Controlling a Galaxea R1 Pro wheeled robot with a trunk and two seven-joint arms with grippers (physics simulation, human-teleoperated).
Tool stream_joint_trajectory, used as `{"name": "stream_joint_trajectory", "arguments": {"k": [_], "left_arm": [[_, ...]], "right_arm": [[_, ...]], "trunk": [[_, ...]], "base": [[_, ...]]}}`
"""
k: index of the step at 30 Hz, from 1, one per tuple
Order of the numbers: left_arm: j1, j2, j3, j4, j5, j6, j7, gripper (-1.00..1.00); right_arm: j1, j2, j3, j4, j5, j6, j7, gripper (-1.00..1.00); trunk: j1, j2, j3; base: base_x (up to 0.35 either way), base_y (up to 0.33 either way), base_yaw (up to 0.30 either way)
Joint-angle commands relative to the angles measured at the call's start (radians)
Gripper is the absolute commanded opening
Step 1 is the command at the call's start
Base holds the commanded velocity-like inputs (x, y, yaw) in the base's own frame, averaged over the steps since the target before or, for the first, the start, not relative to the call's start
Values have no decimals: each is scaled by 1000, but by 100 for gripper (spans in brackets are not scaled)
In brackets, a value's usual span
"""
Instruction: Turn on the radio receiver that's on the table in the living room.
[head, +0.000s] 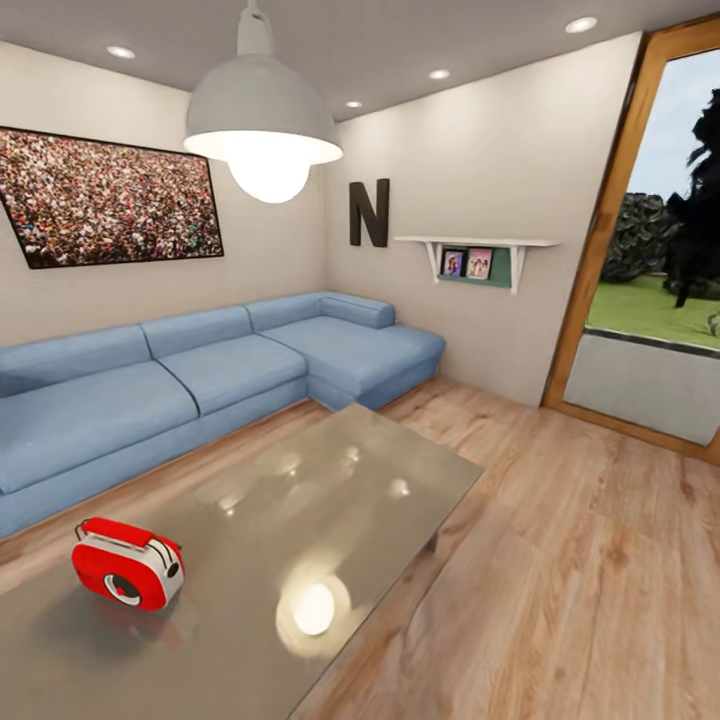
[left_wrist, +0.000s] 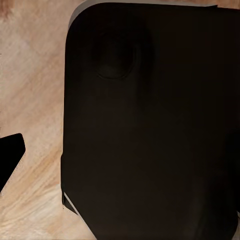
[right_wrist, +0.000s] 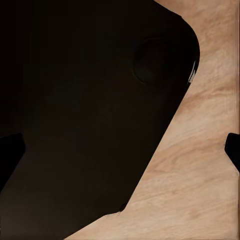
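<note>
End effector state on both arms: the right is open, its two black fingertips wide apart; the left we cannot tell, as its wrist view gives a dark robot body over wood floor with only a black fingertip at the frame edge.

We see the radio receiver lying near the left front part of the glossy bench, dial toward us. Behind the bench runs a blue sofa; above it hang a crowd picture and a pendant lamp.

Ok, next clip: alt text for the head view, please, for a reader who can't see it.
A small red radio receiver sits on a glossy grey-brown table in a living room. Behind the table is a blue sectional sofa under a crowd picture, with a white pendant lamp overhead and wood plank floor.
</note>
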Motion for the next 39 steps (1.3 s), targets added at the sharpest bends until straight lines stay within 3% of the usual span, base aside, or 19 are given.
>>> {"name": "stream_joint_trajectory", "arguments": {"k": [1, 15, 39], "left_arm": [[0, 0, 0, 0, 0, 0, 0, 100], [0, 0, 0, 0, 1, 0, 0, 100], [0, 0, 0, 0, 3, 0, 0, 100]], "right_arm": [[0, 0, 0, 0, 0, 0, 0, 100], [0, 0, 0, 0, -1, -1, 0, 100], [0, 0, 0, 0, -1, -2, 0, 100]], "trunk": [[0, 0, 0], [0, 0, 0], [0, 0, 0]], "base": [[315, 0, 9], [294, -17, 63], [10, -4, 284]]}}
